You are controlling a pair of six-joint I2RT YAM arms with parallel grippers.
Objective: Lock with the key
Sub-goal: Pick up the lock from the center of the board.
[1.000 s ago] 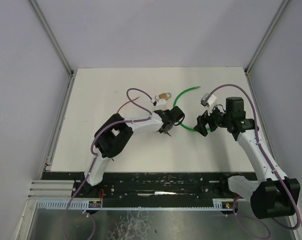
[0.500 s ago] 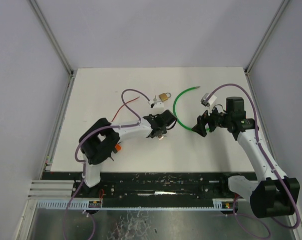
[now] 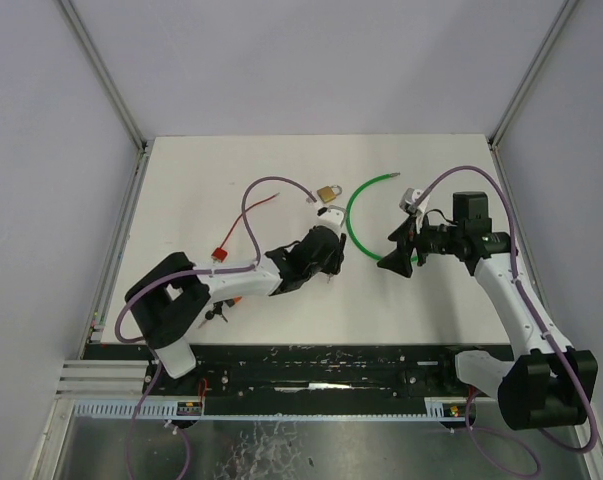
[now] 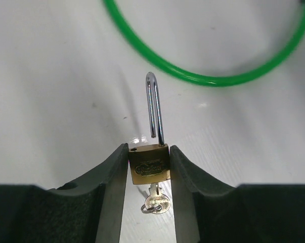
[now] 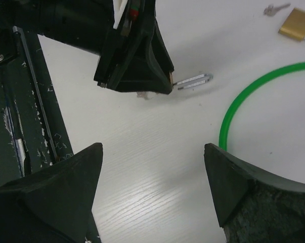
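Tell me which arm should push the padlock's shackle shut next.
Right, likely. The left gripper is shut on the brass padlock with its shackle open; the right gripper is open, empty and facing that shackle.

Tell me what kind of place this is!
Probably a robot lab booth: a white table boxed in by plain walls, a left arm and right arm bolted at its edge, a padlock in the left gripper.

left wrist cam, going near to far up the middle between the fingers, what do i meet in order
key → padlock body → shackle → green cable
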